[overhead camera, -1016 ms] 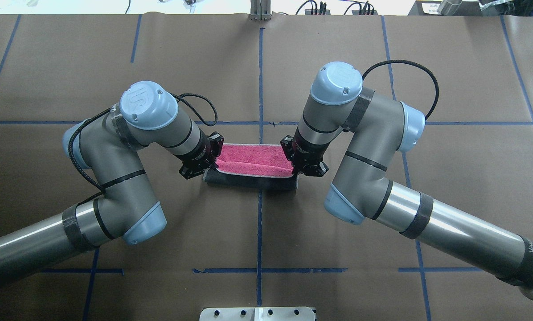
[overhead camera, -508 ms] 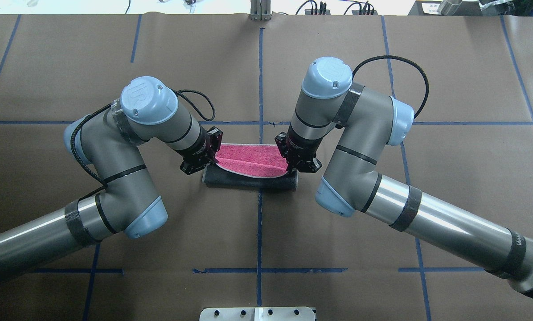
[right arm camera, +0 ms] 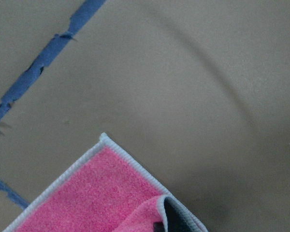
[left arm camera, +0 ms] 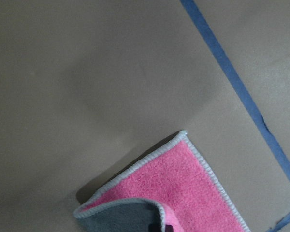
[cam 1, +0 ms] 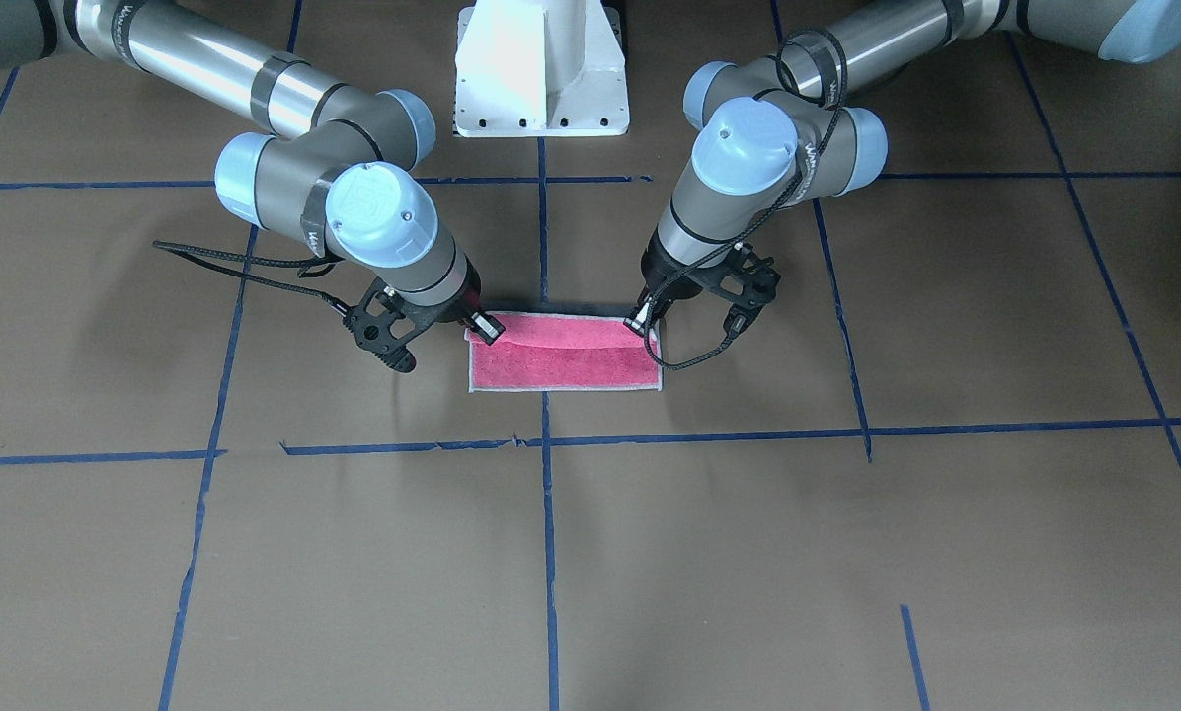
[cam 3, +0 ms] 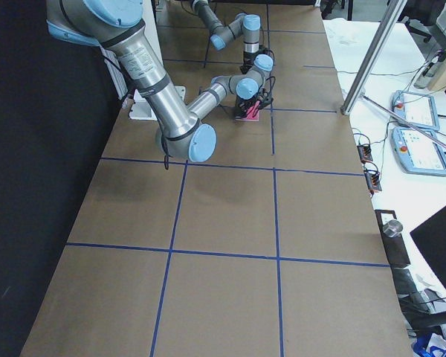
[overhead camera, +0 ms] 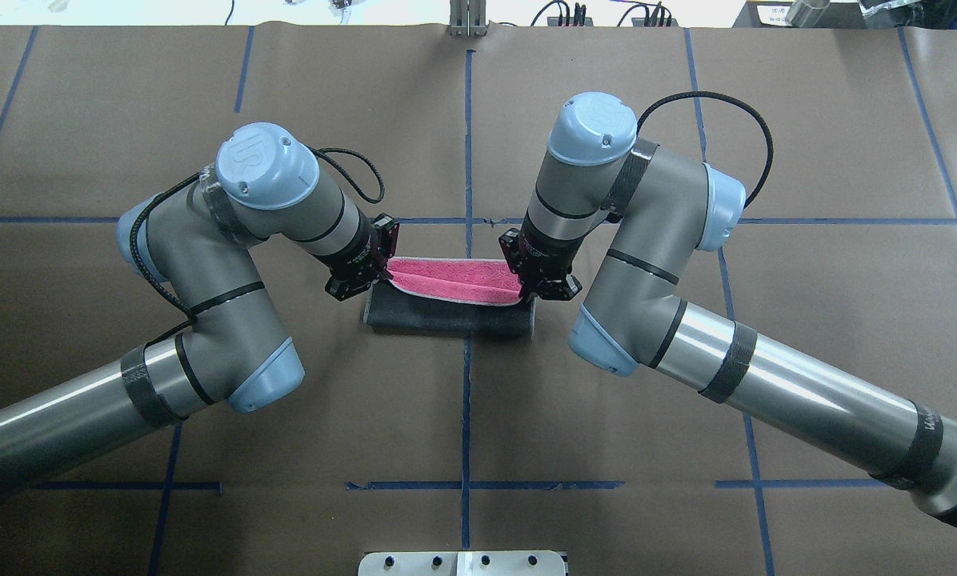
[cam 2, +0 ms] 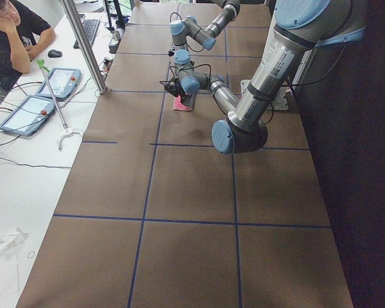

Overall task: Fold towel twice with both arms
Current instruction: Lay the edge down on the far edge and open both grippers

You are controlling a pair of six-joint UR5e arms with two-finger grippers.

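The towel (overhead camera: 454,280) lies at the table's middle, half folded over: pink face up at the far side, grey underside (overhead camera: 446,320) rolled up along the near side. My left gripper (overhead camera: 382,276) is shut on the towel's left near corner. My right gripper (overhead camera: 526,292) is shut on its right near corner. Both hold the lifted edge just above the pink face. In the front-facing view the towel (cam 1: 561,360) is a pink strip, with the left gripper (cam 1: 640,321) and right gripper (cam 1: 487,331) at its ends. The left wrist view shows the pink corner (left arm camera: 183,183) with grey curled over.
The table is covered in brown paper (overhead camera: 478,416) marked with blue tape lines (overhead camera: 466,144). The white pedestal base (cam 1: 541,69) stands behind the towel. A seated person (cam 2: 13,32) and tablets are at a side desk beyond the far edge.
Both grippers have moved away from the robot's base, carrying the towel's near edge further over the pink face. More grey underside shows and the pink strip is narrower.
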